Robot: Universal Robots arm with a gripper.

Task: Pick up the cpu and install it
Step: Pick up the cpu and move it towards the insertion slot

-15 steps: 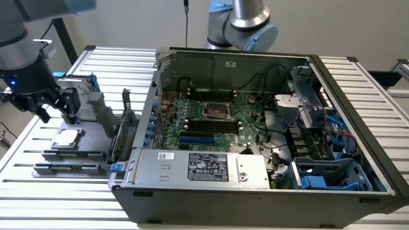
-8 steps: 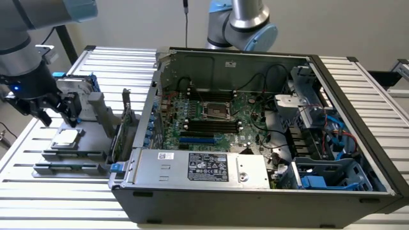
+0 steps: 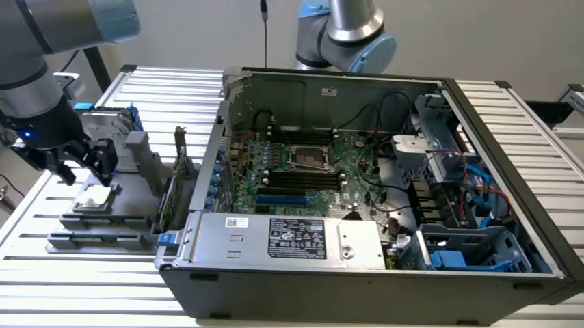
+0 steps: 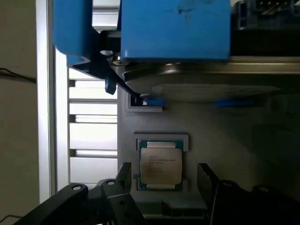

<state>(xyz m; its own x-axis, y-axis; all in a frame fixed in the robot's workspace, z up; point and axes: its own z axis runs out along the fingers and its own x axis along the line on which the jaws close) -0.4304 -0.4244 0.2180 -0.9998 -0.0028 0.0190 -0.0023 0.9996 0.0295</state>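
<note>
Step in hand: approach for the pick, judging by the pincer (image 3: 87, 176) hovering just above the cpu (image 3: 94, 199).
Pincer state: apart, spread wide, empty; in the wrist view, fingers (image 4: 124, 176) on either side of the chip, clear of it.
Cpu place: lying flat, silver top up, in a shallow pocket of the grey fixture (image 3: 128, 205) on the desk (image 3: 73, 273), at the exterior view's left, well apart from the socket (image 3: 308, 158).
Socket: square frame mid-motherboard inside the open computer case (image 3: 411, 294), toward the exterior view's right.
Neighbour: upright hard drive (image 3: 105, 126) in a blue frame, just beyond the chip on the far side; probably close enough to matter.
Alignment: centre over the chip, fingers square to two opposite edges; nearly so already, going by the wrist view.
Descent: straight down and slow, stopping with the tips level with the pale rim, short of the fixture floor.
Grip: gentle, on the edges only; no pressure on the lid or the underside.
Risk: tilting or snagging on the pocket walls if off-centre; scraping the blue frame if drifting to the far side.
</note>
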